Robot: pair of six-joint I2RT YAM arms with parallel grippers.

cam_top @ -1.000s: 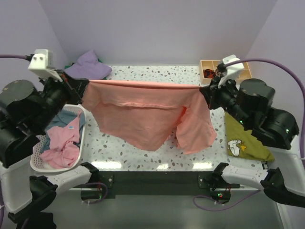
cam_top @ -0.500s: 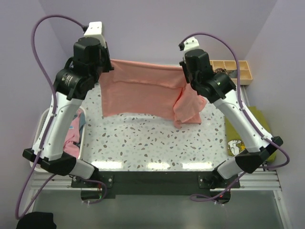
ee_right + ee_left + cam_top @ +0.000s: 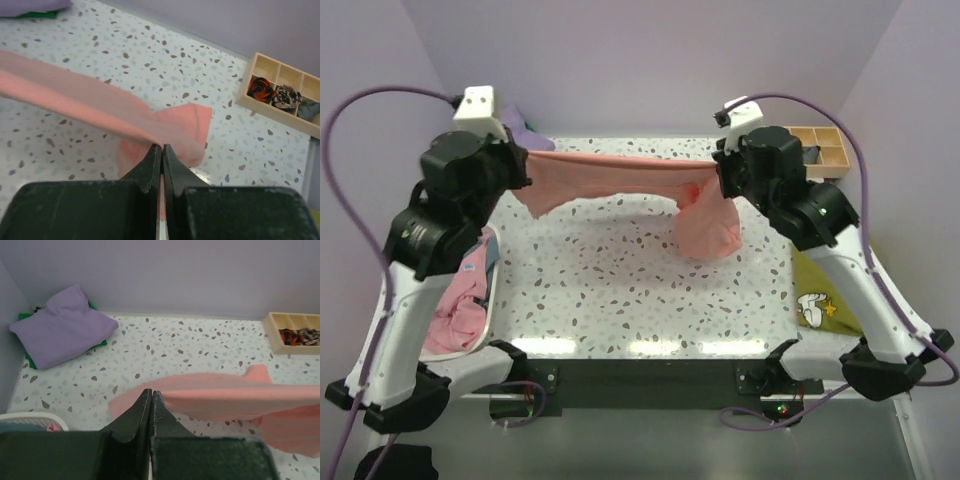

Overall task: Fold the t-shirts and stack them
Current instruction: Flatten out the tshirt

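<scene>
Top external: salmon-pink t-shirt [image 3: 620,177] taut midair

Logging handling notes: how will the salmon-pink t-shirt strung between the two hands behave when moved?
Probably floppy: the salmon-pink t-shirt hangs from a taut edge between the left hand and right hand, bunching below the right one. Likely light, since two edge pinches hold it aloft. It might slip if tugged; each hand grips only a narrow edge.

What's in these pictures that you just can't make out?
- Top view: the left arm covers most of the basket, so its clothes can't be counted.
- Left wrist view: the lavender shirt hides nearly all of the green shirt beneath.
- Right wrist view: the wooden tray's contents are too small to name.
</scene>
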